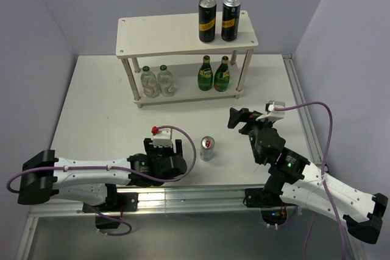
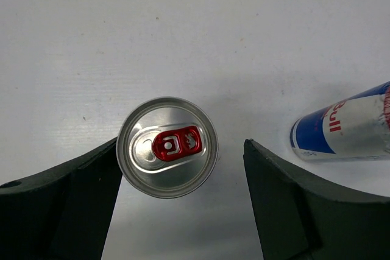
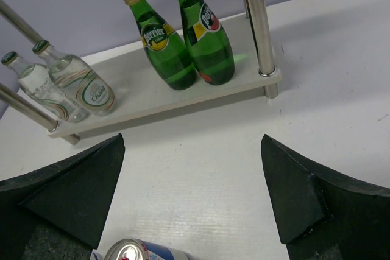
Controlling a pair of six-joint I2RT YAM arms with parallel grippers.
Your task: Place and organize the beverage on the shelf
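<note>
Left claw (image 2: pixel 181 144) hanging released, fingers straddling upright can (image 2: pixel 167 147) on table. Second can (image 1: pixel 208 148) standing just beside. Right claw (image 3: pixel 192 138) gaping, facing shelf (image 1: pixel 158 36); green bottles (image 3: pixel 167 59), clear bottles (image 3: pixel 82 86) sitting on lower board.

A cream two-tier shelf (image 1: pixel 183 44) stands at the worktop's (image 1: pixel 103 108) far edge. Two black cans (image 1: pixel 207 19) sit on the right of its top board; below are clear glass bottles (image 1: pixel 150 81) left and green bottles (image 1: pixel 206 74) right. A slim silver can (image 1: pixel 208 148) stands upright near the middle of the near edge, between the left end effector (image 1: pixel 163 150) and the right end effector (image 1: pixel 241 119).
</note>
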